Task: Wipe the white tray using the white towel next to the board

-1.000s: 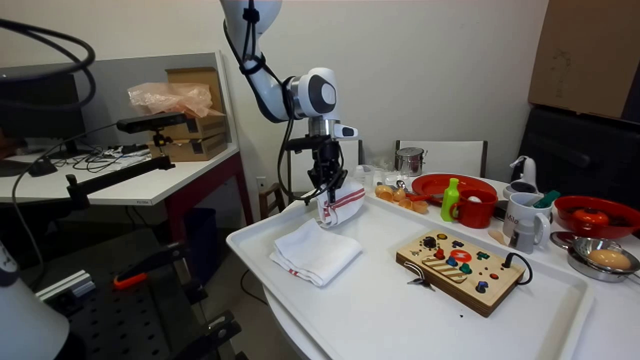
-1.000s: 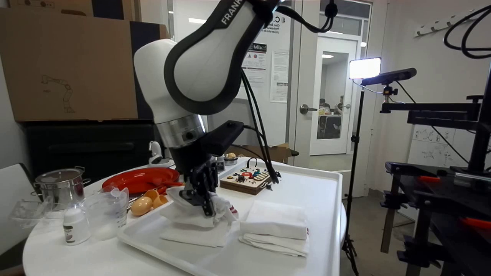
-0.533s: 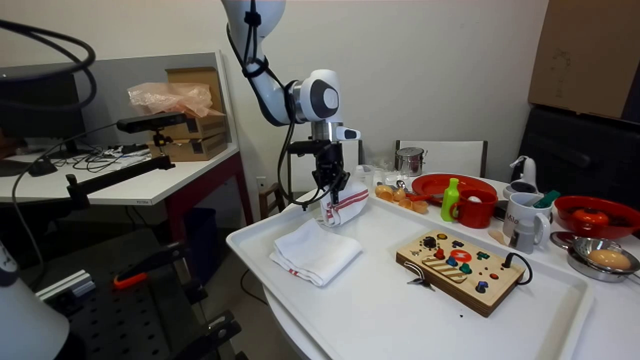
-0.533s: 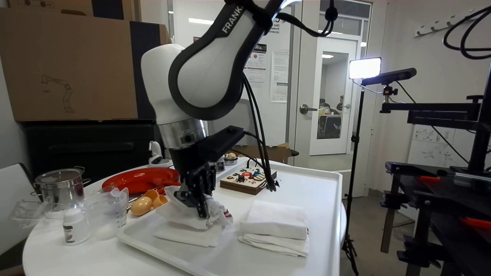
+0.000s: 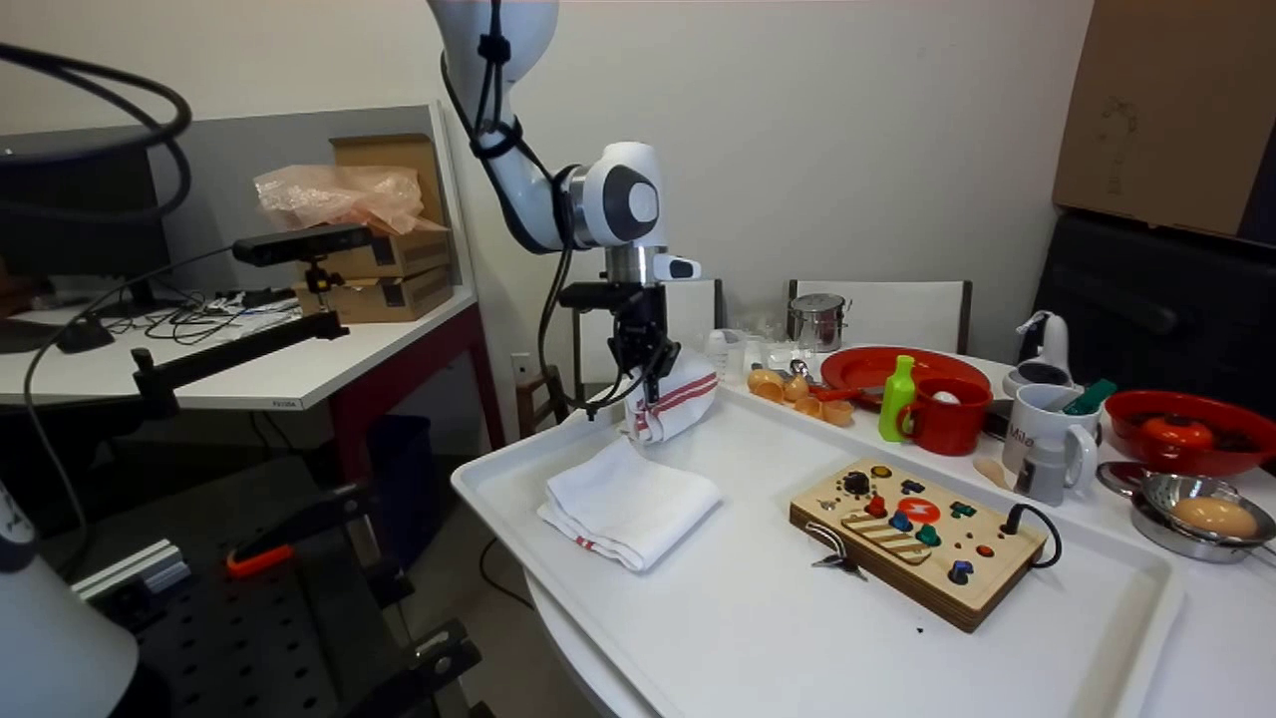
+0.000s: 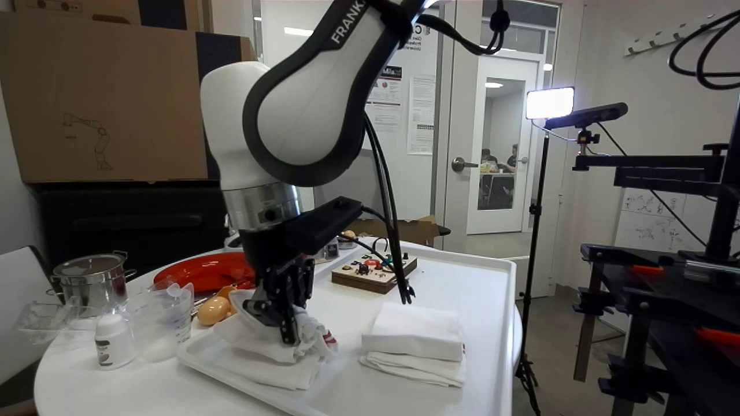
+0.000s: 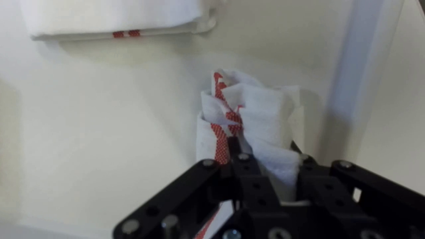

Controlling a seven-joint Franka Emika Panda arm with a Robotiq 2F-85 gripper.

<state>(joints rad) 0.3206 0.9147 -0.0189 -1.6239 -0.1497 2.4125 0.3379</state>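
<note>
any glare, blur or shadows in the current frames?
In an exterior view, the light panel is blown out white. In the wrist view, the rim of the tray looks soft, and a diffuse shadow lies beside the held towel, whose red weave shows.

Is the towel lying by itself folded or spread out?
Folded. The loose towel on the white tray shows stacked layers along its edge in both exterior views.
</note>
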